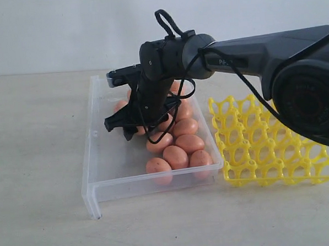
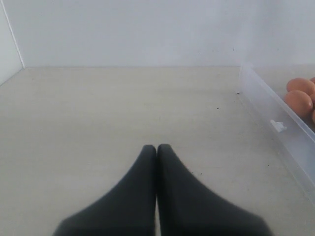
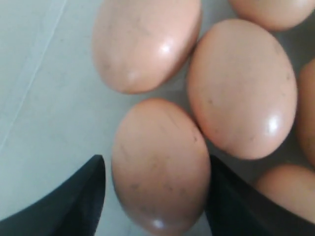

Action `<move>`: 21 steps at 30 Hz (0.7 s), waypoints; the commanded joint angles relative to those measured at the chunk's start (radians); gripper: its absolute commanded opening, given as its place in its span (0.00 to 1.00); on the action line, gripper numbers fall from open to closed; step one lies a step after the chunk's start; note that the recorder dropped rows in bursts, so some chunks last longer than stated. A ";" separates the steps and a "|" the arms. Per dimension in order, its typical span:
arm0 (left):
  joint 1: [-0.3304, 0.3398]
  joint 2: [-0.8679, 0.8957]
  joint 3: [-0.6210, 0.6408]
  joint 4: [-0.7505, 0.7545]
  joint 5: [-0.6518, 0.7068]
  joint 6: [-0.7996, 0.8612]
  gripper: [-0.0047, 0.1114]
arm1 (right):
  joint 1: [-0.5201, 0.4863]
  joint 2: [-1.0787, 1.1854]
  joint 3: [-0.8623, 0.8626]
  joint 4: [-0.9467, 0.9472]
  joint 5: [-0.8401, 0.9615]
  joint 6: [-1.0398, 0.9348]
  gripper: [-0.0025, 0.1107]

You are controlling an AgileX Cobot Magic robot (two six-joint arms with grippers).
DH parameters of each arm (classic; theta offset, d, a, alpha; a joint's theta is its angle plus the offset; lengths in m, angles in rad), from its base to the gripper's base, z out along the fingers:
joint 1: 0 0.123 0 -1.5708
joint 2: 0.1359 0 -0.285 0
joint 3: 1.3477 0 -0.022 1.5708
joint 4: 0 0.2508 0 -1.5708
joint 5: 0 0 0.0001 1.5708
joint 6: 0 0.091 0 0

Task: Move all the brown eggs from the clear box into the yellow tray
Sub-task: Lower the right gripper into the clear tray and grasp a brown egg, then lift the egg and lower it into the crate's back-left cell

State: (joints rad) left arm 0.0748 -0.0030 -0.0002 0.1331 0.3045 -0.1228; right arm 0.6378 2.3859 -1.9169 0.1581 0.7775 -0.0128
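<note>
**Over the clear box, one egg lined up for pickup**

Far left, above bare bench (image 2: 74,123), the left end effector (image 2: 156,147) is clenched and empty, likely parked out of the way. Next, the clear box (image 1: 94,159) holds the brown eggs (image 1: 175,155), bunched toward its right side. The right end effector (image 1: 118,131) reaches in, released, jaws spread astride one egg (image 3: 160,167) so that closing would grip its flanks. Rightmost, the yellow tray (image 1: 276,144) lies just beside the box, keeping the carry short; no egg shows in it.

One box (image 1: 112,154), one tray (image 1: 268,150), roughly ten eggs (image 1: 175,156)
</note>
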 commanded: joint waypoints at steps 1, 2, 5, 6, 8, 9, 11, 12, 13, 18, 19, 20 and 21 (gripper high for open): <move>-0.005 0.003 0.000 -0.002 -0.015 -0.004 0.00 | 0.000 0.009 -0.001 -0.016 0.006 -0.098 0.52; -0.005 0.003 0.000 -0.002 -0.015 -0.004 0.00 | 0.000 0.009 -0.001 -0.016 -0.003 -0.092 0.52; -0.005 0.003 0.000 -0.002 -0.015 -0.004 0.00 | 0.000 0.009 -0.001 -0.017 -0.019 -0.063 0.34; -0.005 0.003 0.000 -0.002 -0.015 -0.004 0.00 | 0.000 0.009 -0.001 -0.017 -0.020 -0.060 0.21; -0.005 0.003 0.000 -0.002 -0.015 -0.004 0.00 | 0.000 0.009 -0.001 -0.017 -0.038 -0.068 0.03; -0.005 0.003 0.000 -0.002 -0.015 -0.004 0.00 | 0.000 0.009 -0.001 -0.017 -0.059 -0.070 0.03; -0.005 0.003 0.000 -0.002 -0.015 -0.004 0.00 | 0.000 0.009 -0.001 -0.017 -0.102 -0.075 0.03; -0.005 0.003 0.000 -0.002 -0.015 -0.004 0.00 | 0.000 0.004 -0.001 -0.017 -0.122 -0.075 0.03; -0.005 0.003 0.000 -0.002 -0.015 -0.004 0.00 | 0.000 -0.004 -0.001 -0.014 -0.132 -0.075 0.03; -0.005 0.003 0.000 -0.002 -0.015 -0.004 0.00 | 0.000 -0.126 0.060 0.022 -0.129 -0.067 0.02; -0.005 0.003 0.000 -0.002 -0.015 -0.004 0.00 | 0.000 -0.166 0.127 0.024 -0.151 -0.065 0.02; -0.005 0.003 0.000 -0.002 -0.015 -0.004 0.00 | 0.000 -0.216 0.238 0.024 -0.199 -0.063 0.02; -0.005 0.003 0.000 -0.002 -0.015 -0.004 0.00 | 0.000 -0.285 0.369 0.026 -0.327 -0.066 0.02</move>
State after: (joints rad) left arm 0.0748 -0.0030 -0.0002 0.1331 0.3045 -0.1228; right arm 0.6378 2.1929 -1.7223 0.1842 0.5805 -0.0752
